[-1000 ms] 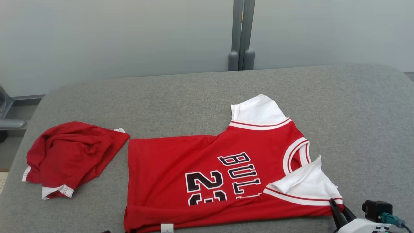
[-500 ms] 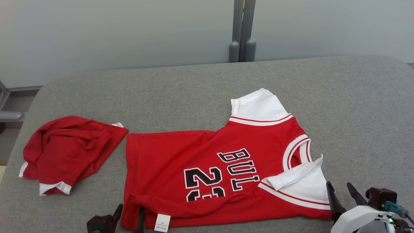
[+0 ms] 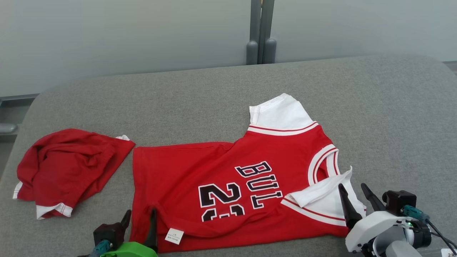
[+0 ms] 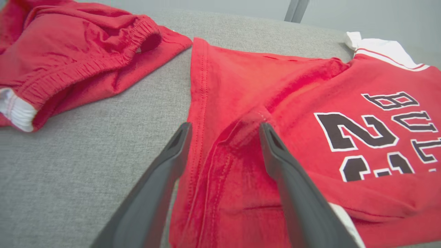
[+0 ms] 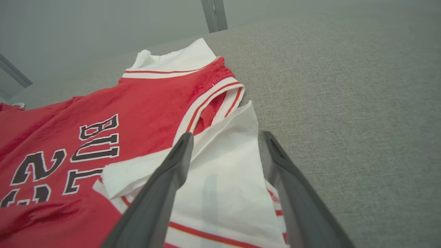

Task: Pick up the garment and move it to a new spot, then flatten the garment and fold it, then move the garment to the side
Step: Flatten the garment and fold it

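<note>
The head view takes in the whole red basketball jersey with white sleeves and black lettering (image 3: 200,167). It lies sideways and mostly flat on the grey cloth-covered table (image 3: 392,107), with crumpled red shorts (image 3: 68,167) just beside its hem. Closer in, the left wrist view reveals a raised ridge of red cloth between the wide-spread fingers of the left gripper (image 4: 224,129). The right wrist view has the right gripper (image 5: 226,137), equally wide, over the folded-back white sleeve (image 5: 220,179).

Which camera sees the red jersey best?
The head view: nearly the whole jersey lies spread out there. The left wrist view shows its hem and numbers up close, the right wrist view its white sleeves and neckline.
</note>
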{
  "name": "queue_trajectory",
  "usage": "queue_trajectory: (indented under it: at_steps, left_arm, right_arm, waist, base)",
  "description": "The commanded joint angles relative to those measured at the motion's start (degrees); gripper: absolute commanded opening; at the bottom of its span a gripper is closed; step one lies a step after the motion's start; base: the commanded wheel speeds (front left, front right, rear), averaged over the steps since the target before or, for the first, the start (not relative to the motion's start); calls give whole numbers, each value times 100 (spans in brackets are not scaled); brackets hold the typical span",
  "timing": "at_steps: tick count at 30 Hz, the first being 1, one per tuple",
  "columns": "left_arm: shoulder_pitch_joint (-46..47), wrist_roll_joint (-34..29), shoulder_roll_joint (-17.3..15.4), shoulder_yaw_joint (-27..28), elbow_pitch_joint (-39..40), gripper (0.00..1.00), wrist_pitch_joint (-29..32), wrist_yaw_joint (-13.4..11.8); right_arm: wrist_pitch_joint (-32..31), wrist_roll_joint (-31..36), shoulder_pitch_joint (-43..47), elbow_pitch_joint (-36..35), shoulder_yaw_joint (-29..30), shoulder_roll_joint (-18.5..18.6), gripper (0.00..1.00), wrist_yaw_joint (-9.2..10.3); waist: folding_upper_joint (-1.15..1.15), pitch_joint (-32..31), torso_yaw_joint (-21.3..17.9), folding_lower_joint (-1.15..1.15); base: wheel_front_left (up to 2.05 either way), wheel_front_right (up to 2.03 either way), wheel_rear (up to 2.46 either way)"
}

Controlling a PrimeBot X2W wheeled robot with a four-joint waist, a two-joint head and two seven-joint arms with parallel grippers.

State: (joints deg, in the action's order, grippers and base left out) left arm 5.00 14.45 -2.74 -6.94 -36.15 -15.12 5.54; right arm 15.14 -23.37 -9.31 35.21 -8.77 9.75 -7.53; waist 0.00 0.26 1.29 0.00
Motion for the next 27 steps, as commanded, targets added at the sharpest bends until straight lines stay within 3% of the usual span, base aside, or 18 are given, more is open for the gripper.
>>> queue_trajectory:
  at_steps: [1, 10, 21, 25, 26, 27]
  left_arm:
    - [80, -5, -35, 92, 59, 100, -1, -61]
    - [-7, -27, -32, 253, 238, 100, -2, -96]
    - [-146, 45, -32, 208, 419, 100, -2, -160]
    - [-192, 57, -32, 161, 478, 100, -1, -185]
    - [-200, 65, -32, 144, 495, 100, -2, -196]
    - [-203, 69, -32, 123, 510, 100, -1, -204]
  right_arm:
    - [1, 20, -72, -21, -73, -19, 100, 8]
    - [2, -134, 64, -81, -451, -19, 100, 8]
    - [1, -457, 378, -222, -1431, 24, 100, 8]
    - [2, -516, 273, -168, -1483, 8, 100, 8]
    - [1, -497, 233, -142, -1482, 0, 94, 8]
    - [1, -478, 197, -101, -1487, -13, 43, 8]
  waist:
    - [0, 13, -11, 0]
    - [0, 4, 183, 0]
    - [0, 41, 536, 0]
    - [0, 62, 610, 0]
    - [0, 68, 628, 0]
    - [0, 72, 645, 0]
  base:
    - [0, 0, 0]
    - [0, 0, 0]
    - [0, 0, 0]
    - [0, 0, 0]
    - [0, 0, 0]
    - [0, 0, 0]
